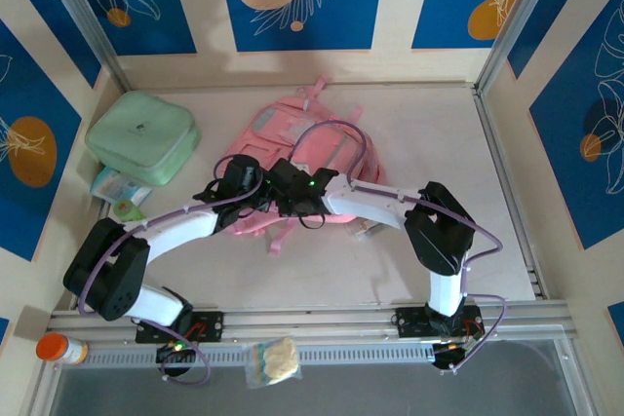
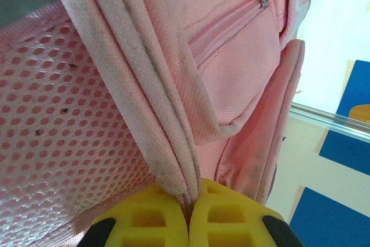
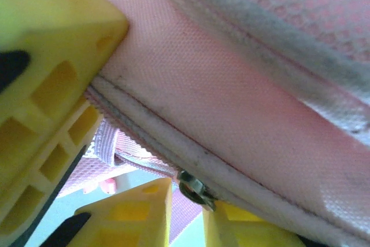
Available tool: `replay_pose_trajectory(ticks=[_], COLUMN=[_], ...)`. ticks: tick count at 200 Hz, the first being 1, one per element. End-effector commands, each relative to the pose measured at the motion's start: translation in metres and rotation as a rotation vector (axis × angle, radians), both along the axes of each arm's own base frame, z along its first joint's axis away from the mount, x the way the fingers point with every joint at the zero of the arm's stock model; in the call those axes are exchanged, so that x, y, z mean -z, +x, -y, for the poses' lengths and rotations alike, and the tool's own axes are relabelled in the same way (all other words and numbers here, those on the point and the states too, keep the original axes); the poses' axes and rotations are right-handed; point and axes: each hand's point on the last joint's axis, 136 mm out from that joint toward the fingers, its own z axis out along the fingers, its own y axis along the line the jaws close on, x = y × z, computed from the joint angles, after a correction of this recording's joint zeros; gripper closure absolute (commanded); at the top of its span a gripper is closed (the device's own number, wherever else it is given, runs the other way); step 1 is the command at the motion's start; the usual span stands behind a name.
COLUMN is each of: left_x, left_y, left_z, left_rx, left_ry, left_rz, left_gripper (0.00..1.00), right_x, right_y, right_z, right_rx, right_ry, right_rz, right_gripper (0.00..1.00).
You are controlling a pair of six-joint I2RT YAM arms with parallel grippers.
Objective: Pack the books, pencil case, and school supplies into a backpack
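1. In the top view, your backpack (image 1: 312, 143) lies mid-counter (image 1: 439, 143). The left tool (image 1: 249, 190) and right tool (image 1: 292, 197) meet at its 6 o'clock edge. They sit just beside each other, so a sideways tug could knock one into the other.
2. In the same view, the mint-green case (image 1: 141, 136) sits at 10 o'clock from the backpack. A pale pouch (image 1: 117, 185) peeks out below it. It may be the pencil case, but you cannot tell from here.
3. In the left wrist view, the left tool (image 2: 188, 218) is clenched on the backpack's piped seam (image 2: 167, 160), pinching only its thin edge at 6 o'clock. If you pull hard with the other arm, the fabric could slide free and the whole bag could drag.
4. In the right wrist view, the right tool (image 3: 188, 203) has its jaws narrow around the metal zip pull (image 3: 193, 188) at 6 o'clock. You cannot tell whether it truly grips. A shallow bite on so small a tab could slip off.
5. Also there, a large yellow finger (image 3: 52, 56) crowds in at 9 o'clock. It is probably the left tool's, so expect contact if you run the zip that way.
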Motion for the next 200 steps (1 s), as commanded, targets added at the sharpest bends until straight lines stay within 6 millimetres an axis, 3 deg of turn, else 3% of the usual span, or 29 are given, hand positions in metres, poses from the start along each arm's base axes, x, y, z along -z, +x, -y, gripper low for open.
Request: replay_pose_trajectory(ticks=[1,58,95,137,176,189,200], left_x=[-0.033,-0.032,-0.029,-0.031,-0.021,-0.021,-0.022], left_y=[0.000,0.000,0.000,0.011,0.015,0.015,0.015], left_z=[0.017,0.015,0.013,-0.006,-0.018,-0.020,-0.019], left_rx=[0.057,0.054,0.045,0.049,0.023,0.024,0.028], left_ry=[-0.078,-0.069,-0.051,0.080,0.070,0.072,0.068], left_rz=[0.089,0.091,0.085,0.108,0.093,0.093,0.098], left_gripper=[1.00,1.00,1.00,1.00,1.00,1.00,1.00], right_x=[-0.013,-0.029,-0.025,-0.022,-0.011,-0.014,-0.016], right_y=[0.019,0.023,0.026,0.000,-0.023,-0.024,-0.024], right_z=[0.000,-0.004,0.017,0.045,0.078,0.080,0.069], right_rx=[0.004,-0.038,0.042,0.078,0.063,0.037,-0.037], right_ry=[-0.003,0.039,-0.023,-0.094,-0.103,-0.117,-0.092], right_rz=[0.066,0.132,0.086,0.013,-0.089,-0.083,-0.076], right_gripper=[0.82,0.85,0.96,1.00,1.00,1.00,1.00])
